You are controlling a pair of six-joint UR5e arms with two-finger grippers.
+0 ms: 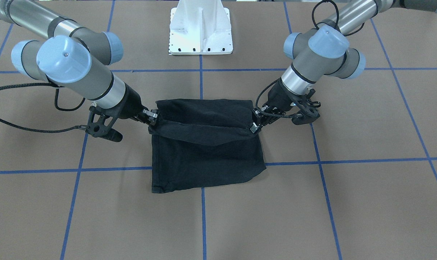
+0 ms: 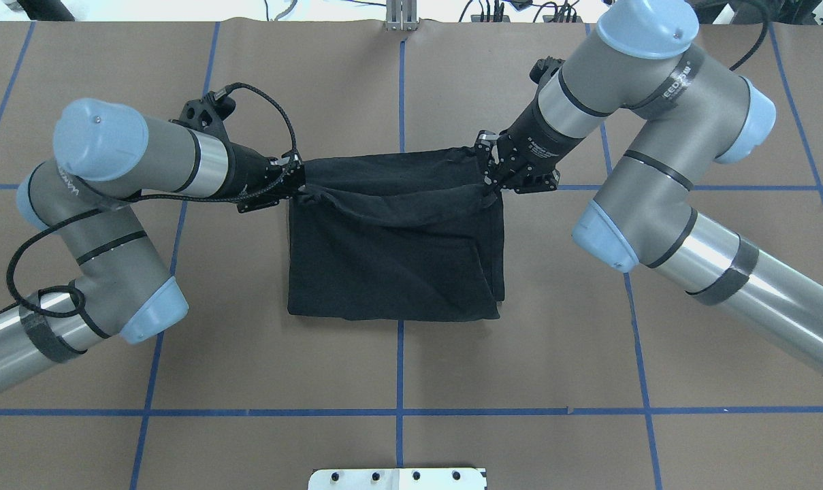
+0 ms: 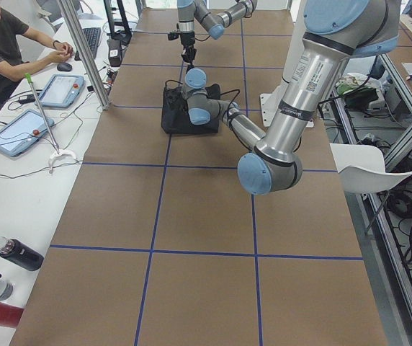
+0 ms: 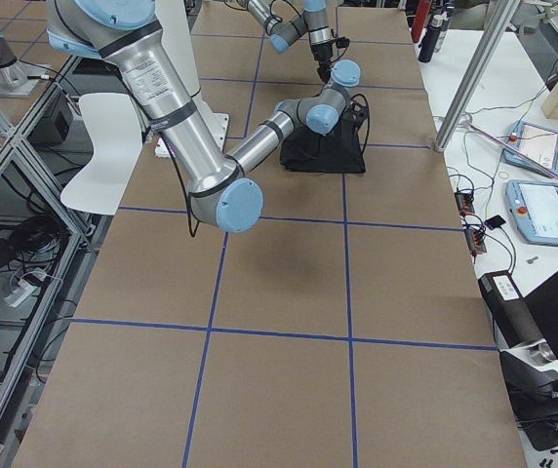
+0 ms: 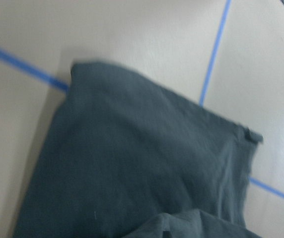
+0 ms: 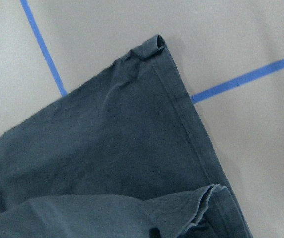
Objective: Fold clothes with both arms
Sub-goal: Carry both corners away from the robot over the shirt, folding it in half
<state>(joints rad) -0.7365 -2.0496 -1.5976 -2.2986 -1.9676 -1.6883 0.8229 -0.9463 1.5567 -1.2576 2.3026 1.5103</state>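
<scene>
The black T-shirt [image 1: 207,159] lies partly folded in the middle of the table, plain side up, with no logo showing. It also shows from overhead [image 2: 391,265] and in both wrist views [image 5: 132,173] [image 6: 122,148]. My left gripper [image 2: 295,187] [image 1: 256,122] is shut on one corner of the shirt's raised edge. My right gripper [image 2: 489,173] [image 1: 153,119] is shut on the opposite corner. Between them the edge hangs a little above the cloth that lies flat. The fingertips are partly hidden by bunched fabric.
The white pedestal base [image 1: 201,32] stands at the robot's side of the table. Blue tape lines [image 2: 399,340] cross the brown table cover. An operator [image 3: 11,50] sits at a side bench with tablets [image 3: 19,130] and bottles [image 3: 19,254].
</scene>
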